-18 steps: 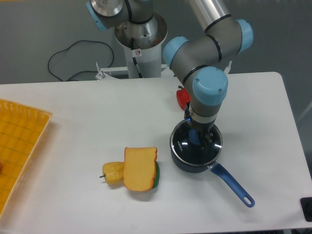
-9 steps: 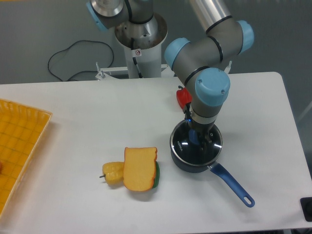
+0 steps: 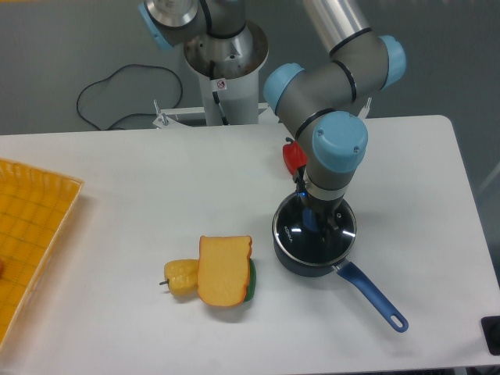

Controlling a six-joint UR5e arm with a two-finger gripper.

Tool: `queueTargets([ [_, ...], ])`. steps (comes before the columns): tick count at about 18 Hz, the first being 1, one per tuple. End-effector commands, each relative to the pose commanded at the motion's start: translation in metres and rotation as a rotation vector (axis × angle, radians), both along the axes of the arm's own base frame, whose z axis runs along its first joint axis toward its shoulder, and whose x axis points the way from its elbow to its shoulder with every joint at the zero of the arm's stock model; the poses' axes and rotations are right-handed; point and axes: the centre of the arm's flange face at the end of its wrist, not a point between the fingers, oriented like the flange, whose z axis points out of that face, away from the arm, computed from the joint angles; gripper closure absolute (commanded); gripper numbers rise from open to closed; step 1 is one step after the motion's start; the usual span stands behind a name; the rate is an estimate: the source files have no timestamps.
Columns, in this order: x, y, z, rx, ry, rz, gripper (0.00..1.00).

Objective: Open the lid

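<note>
Lid [image 3: 301,230] of dark glass sits flat on its saucepan [image 3: 312,262] at the right-centre of the white bench [image 3: 117,203], the pan's blue handle [image 3: 373,297] pointing toward the front right. The gripper [image 3: 314,221] reaches straight down onto the lid's centre, seemingly around the blue knob; the wrist hides its fingers, so I cannot tell whether they are closed. A red object [image 3: 294,158] lies just behind the pan.
</note>
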Motion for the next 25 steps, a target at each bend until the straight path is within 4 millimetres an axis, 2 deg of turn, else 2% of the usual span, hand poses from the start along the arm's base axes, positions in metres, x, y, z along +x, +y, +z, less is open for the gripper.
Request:
queueTargets([
  [15,-0.0008,-0.0012,-0.0041,-0.039,0.019,-0.009,0.02],
  [18,-0.0012,-0.0010,-0.0034,-0.038,0.020,-0.008,0.15],
  [19,-0.0014,-0.0009,-0.0044,-0.039,0.019,-0.005,0.25],
  [21,-0.0014,-0.0008,-0.0040,-0.040,0.018,-0.005,0.34],
  [23,-0.0014,-0.0008,-0.0040,-0.040,0.018,-0.006,0.37],
  [25,-0.0021,-0.0006,-0.0023,-0.041,0.018,-0.008,0.44],
])
